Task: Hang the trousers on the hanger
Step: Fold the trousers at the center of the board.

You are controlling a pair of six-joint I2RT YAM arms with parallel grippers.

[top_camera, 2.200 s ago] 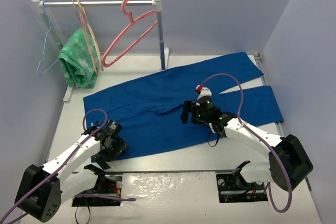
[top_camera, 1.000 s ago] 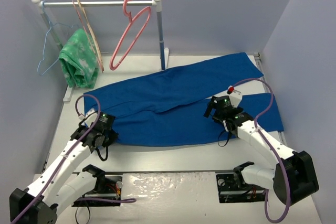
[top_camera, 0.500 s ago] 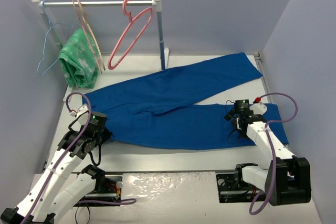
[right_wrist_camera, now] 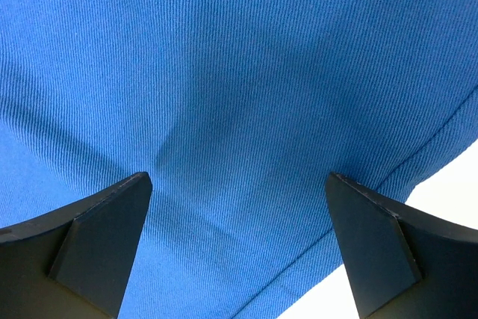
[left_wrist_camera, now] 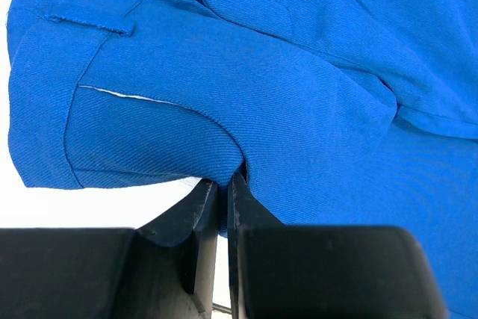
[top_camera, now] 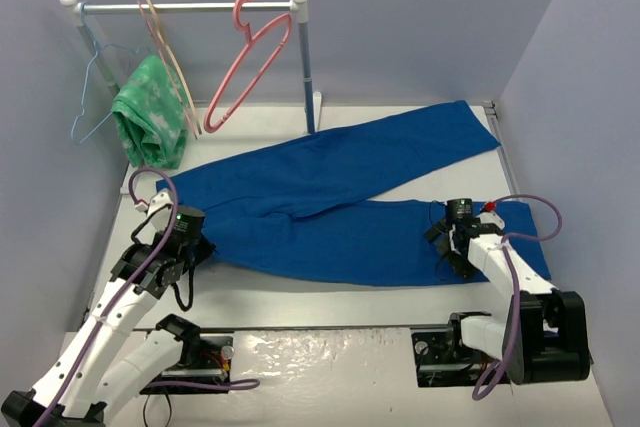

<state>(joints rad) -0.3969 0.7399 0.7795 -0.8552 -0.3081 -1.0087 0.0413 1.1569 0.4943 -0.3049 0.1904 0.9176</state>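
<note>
Left gripper (left_wrist_camera: 224, 192) pinches the waist edge of the trousers (top_camera: 330, 207), raised off the table (top_camera: 300, 292) with the legs still lying on it, while the right gripper (right_wrist_camera: 237, 177) hovers wide open over the near leg, so the next move likely calls for closing on that cloth, then lifting toward the hanger (top_camera: 254, 72) on the rail (top_camera: 190, 6).

finely ribbed matt cloth trousers (left_wrist_camera: 299, 95), smooth pink plastic hanger (top_camera: 238, 13), smooth white table (top_camera: 300, 299)

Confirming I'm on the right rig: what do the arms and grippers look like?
The left arm and right arm are white with black joints, each trailing a purple cable. Left gripper and right gripper have black fingers.
</note>
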